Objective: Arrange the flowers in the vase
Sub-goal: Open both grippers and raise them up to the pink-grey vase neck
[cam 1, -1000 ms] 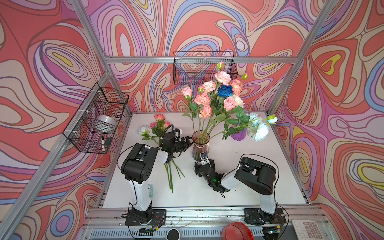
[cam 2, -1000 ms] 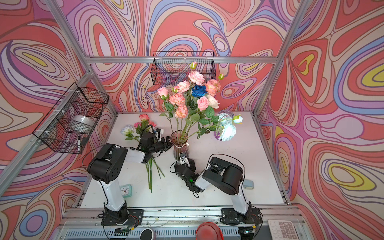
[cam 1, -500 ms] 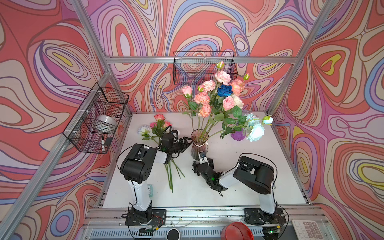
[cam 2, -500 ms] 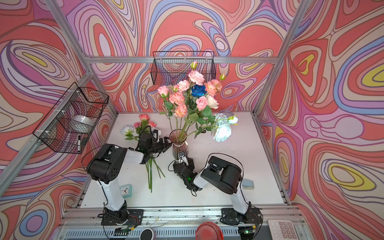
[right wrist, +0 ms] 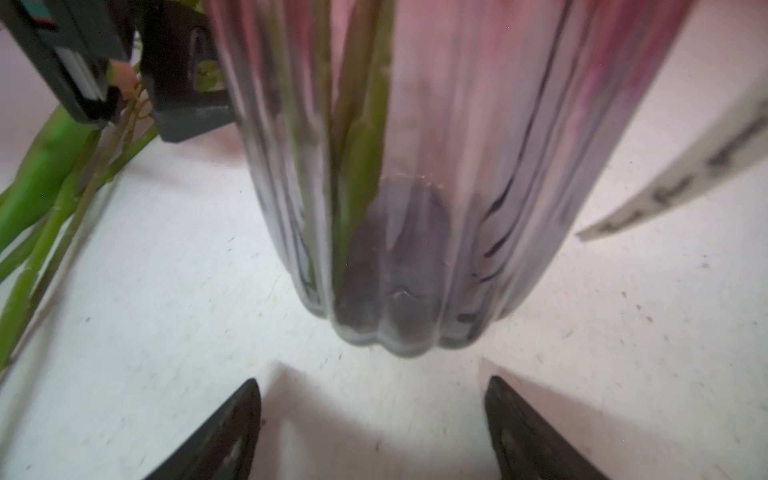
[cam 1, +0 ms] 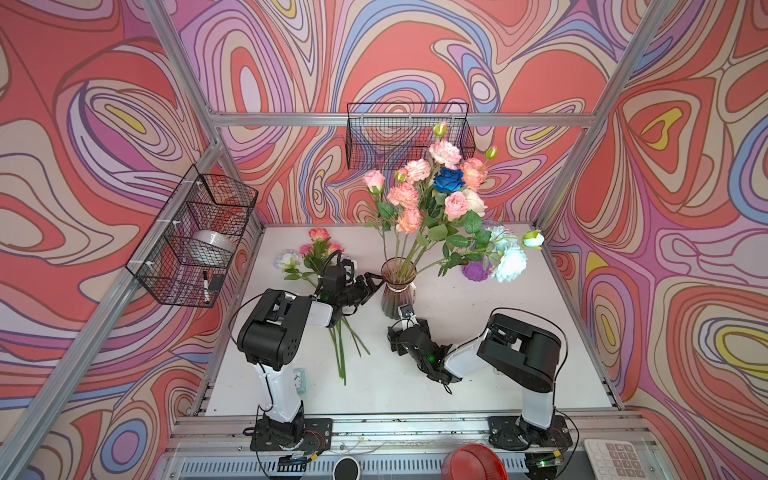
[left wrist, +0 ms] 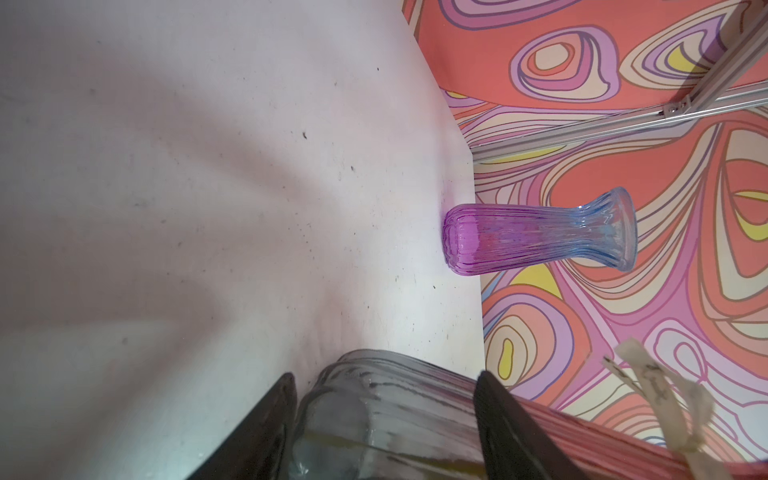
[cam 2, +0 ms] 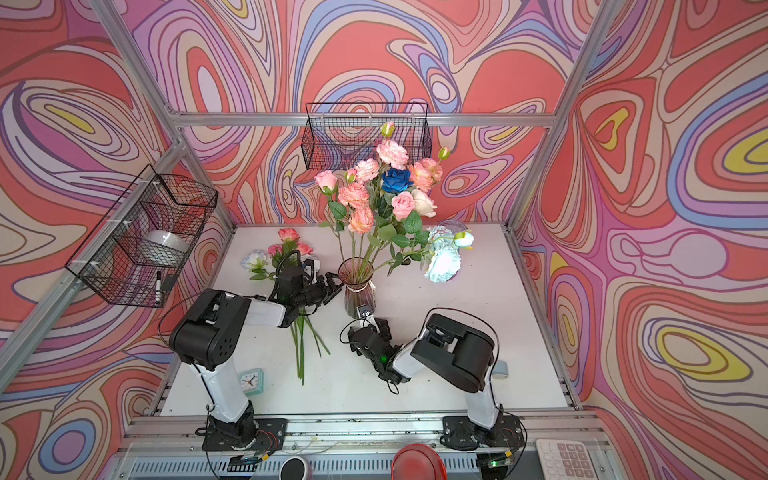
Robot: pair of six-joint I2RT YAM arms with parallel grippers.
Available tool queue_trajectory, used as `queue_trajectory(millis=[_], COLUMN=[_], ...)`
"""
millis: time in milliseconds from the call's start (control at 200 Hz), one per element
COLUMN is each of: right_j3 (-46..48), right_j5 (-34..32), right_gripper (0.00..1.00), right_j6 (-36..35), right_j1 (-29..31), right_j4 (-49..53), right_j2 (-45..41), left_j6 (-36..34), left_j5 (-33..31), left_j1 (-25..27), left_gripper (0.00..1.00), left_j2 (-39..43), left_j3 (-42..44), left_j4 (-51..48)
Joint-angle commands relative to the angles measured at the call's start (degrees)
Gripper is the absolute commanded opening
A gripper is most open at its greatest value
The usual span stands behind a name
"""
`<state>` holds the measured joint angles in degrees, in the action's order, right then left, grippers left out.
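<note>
A ribbed pinkish glass vase (cam 1: 397, 286) (cam 2: 357, 286) stands mid-table and holds a tall bunch of flowers (cam 1: 432, 195) (cam 2: 386, 195) in pink, peach, white, pale blue and one deep blue. My left gripper (cam 1: 376, 284) (left wrist: 384, 376) reaches in from the left, its jaws open just left of the vase (left wrist: 395, 407). Just in front of the vase's base (right wrist: 415, 249), my right gripper (cam 1: 405, 322) (right wrist: 372, 381) stands open with only bare table between its fingers. More flowers (cam 1: 320, 249) (cam 2: 286, 245) lie on the table under my left arm.
A second purple-and-blue vase (cam 1: 476, 270) (left wrist: 536, 235) stands at the back right, partly behind the pale blue blooms. A small mint clock (cam 2: 251, 380) sits at the front left. Wire baskets (cam 1: 195, 237) hang on the left and back walls.
The vase and its bunch have shifted slightly to the left. Both arms have hardly moved.
</note>
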<state>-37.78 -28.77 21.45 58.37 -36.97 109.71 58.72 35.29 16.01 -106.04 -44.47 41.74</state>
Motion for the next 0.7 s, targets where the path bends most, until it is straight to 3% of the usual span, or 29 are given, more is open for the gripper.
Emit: queue_trajectory(millis=[0,285,385,491,696], right_j3=[3.65,12.05,14.58,16.81,15.68], right_j5=[5.32,8.42,12.32,18.23,28.73], right_gripper=[0.87,0.83,0.81,0.75,0.73], right_j6=[3.99,9.47,10.98,12.74,13.87], right_j1=[1.4,1.41,-0.38,-4.57,-15.61], right_j4=[10.53,13.84,13.51,13.41,19.78], right_j2=[-2.19,-17.65,-21.92,-27.75,-42.07], left_j6=[-0.87,-3.65,-4.32,-4.94,-6.35], left_j5=[-1.68,-7.68,-8.39,-8.04,-7.93], left_j1=[-0.39,-0.28,-0.29,-0.28,-0.36], left_gripper=[0.7,0.69,0.69,0.69,0.69], left_j2=[4.26,14.81,18.36,21.95,27.55], left_j3=[0.1,0.67,1.46,1.36,-0.92], left_j4=[-5.0,-22.53,-25.38,-27.76,-34.03])
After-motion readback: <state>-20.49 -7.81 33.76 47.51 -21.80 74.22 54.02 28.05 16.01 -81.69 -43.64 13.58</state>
